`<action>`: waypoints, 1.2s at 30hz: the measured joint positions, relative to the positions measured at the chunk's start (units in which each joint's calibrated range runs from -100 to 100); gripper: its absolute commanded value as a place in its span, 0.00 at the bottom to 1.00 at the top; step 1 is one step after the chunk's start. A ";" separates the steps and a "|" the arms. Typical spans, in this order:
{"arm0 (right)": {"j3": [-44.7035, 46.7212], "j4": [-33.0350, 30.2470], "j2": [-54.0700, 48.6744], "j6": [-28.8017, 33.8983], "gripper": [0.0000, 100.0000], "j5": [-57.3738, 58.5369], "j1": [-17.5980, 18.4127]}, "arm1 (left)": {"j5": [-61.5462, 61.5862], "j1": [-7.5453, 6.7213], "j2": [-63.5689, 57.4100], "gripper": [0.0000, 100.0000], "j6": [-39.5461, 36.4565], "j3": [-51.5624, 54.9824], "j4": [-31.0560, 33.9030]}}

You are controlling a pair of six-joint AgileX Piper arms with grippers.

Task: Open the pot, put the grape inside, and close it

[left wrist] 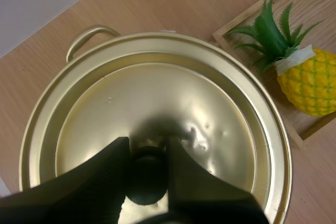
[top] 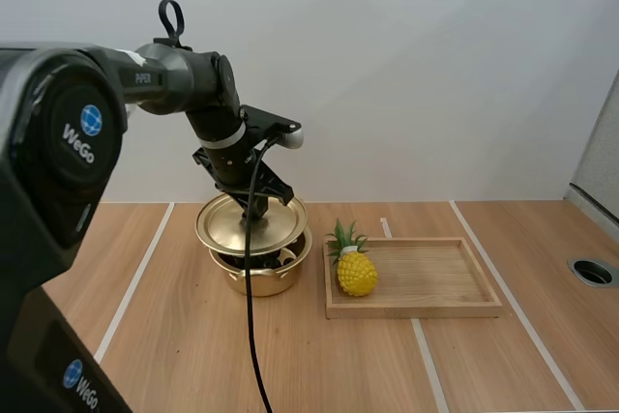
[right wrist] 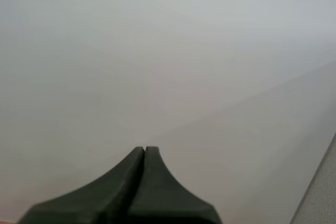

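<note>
The lid [top: 251,222] is held just above the pot [top: 259,282] by the left gripper [left wrist: 148,149], with its jaws pinching the knob [left wrist: 146,182]. What is perhaps the grape [top: 263,260] is seen as a dark lump inside, so only the closing is judged to be left. The right gripper [right wrist: 144,153] is empty, its jaws pressed together.

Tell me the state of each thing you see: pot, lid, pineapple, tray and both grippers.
pot: open, standing on the table
lid: held clear above the pot
pineapple: resting in the tray
tray: flat on the table
left gripper: jaws shut on the lid
right gripper: jaws shut on nothing
</note>
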 measured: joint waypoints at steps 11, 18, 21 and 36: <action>0.00 0.00 0.00 -0.10 0.00 -1.56 0.00 | -3.86 0.00 5.27 0.00 0.84 0.00 -0.12; 0.00 0.00 0.00 -0.10 0.00 -1.56 0.00 | -4.63 0.00 6.27 0.00 1.06 0.00 -0.34; 0.00 0.00 0.00 -0.10 0.00 -1.56 0.00 | -3.87 -0.03 6.55 0.00 1.57 0.00 -1.36; 0.00 0.00 0.00 -0.10 0.00 -1.56 0.00 | -2.91 -0.03 6.55 0.00 3.06 0.00 -2.94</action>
